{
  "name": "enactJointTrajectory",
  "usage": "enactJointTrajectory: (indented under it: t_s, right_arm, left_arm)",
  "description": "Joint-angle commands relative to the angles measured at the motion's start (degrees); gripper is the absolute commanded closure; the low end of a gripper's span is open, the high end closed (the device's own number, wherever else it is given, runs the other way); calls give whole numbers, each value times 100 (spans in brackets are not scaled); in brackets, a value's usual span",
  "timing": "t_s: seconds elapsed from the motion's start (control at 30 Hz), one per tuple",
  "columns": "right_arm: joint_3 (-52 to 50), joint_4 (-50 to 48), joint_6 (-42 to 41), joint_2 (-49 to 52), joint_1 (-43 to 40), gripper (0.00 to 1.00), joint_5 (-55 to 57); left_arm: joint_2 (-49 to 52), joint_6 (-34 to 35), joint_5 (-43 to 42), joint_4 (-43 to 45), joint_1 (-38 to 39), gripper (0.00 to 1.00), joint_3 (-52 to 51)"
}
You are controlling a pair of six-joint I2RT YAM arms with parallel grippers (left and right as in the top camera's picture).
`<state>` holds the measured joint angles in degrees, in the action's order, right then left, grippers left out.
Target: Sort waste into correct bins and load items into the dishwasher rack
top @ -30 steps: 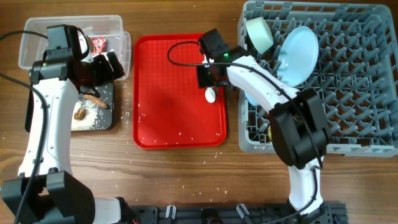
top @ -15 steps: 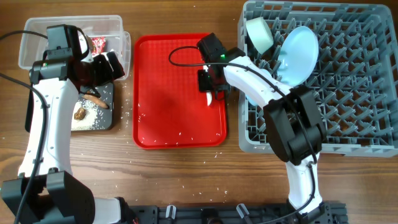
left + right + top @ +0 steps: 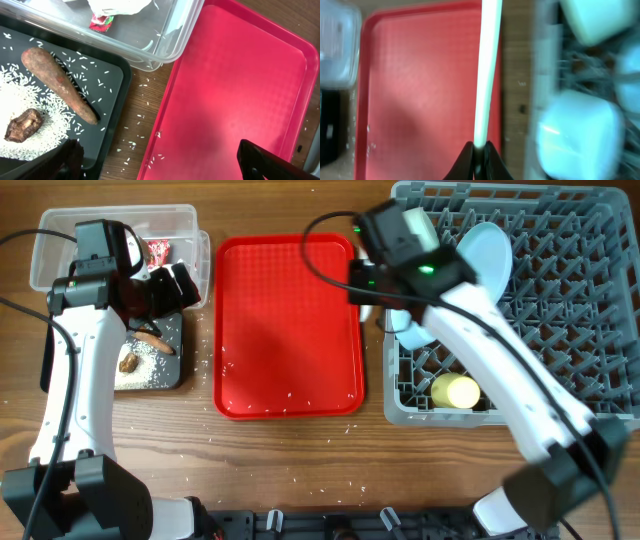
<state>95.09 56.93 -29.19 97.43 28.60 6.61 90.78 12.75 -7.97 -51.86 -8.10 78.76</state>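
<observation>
My right gripper (image 3: 368, 288) is shut on the white spoon (image 3: 487, 65) and holds it above the gap between the red tray and the grey dishwasher rack (image 3: 600, 340). The rack holds a pale blue plate (image 3: 480, 265), two mint bowls (image 3: 415, 230) (image 3: 410, 335) and a yellow cup (image 3: 455, 392). My left gripper (image 3: 160, 167) is open and empty over the black tray's (image 3: 112, 70) right edge. That tray holds the brown stick (image 3: 60, 85), the brown lump (image 3: 22, 125) and rice. The clear tub (image 3: 165, 45) holds the red wrapper (image 3: 101, 20) and white paper (image 3: 120, 5).
The flat red tray (image 3: 290, 330) lies between the bins and the rack, with a few rice grains on it. More grains are scattered on the wooden table (image 3: 200, 365) beside the black tray.
My right gripper has lifted the spoon off the red tray and moved right, to the rack's left edge. The yellow cup has come into view. The left arm has not moved.
</observation>
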Motion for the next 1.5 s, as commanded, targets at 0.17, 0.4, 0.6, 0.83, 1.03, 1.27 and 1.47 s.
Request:
enactJointTrajectory:
  t_s: [0.17,0.4,0.6,0.83,1.03,1.27,1.47]
  right_arm:
    - [-144,2223,-4531,-610,-1158,96,1355]
    - [-1305,1902,-6240,-603,-1517,96,1102]
    - [-1434,1764,-6159,-621,-1517,31,1080]
    - [-1123,1373,-3412,-1508,-1506,18,1054]
    - [-1003,1611,380,-2796,-1506,0,-647]
    - [-1003,2337,354,-3908,-1506,0,-616]
    - [-1003,2417,437,-3989,-1506,0,-627]
  left_arm:
    - [-63,-13,-7,13,-7,0,76]
    - [-63,-13,-7,13,-7,0,76]
    - [-63,-13,-7,11,-7,0,76]
    - [-63,-13,-7,11,-7,0,76]
    - [-63,-13,-7,11,-7,0,74]
    - [-63,-13,-7,11,-7,0,76]
    - [-63,-13,-7,11,-7,0,76]
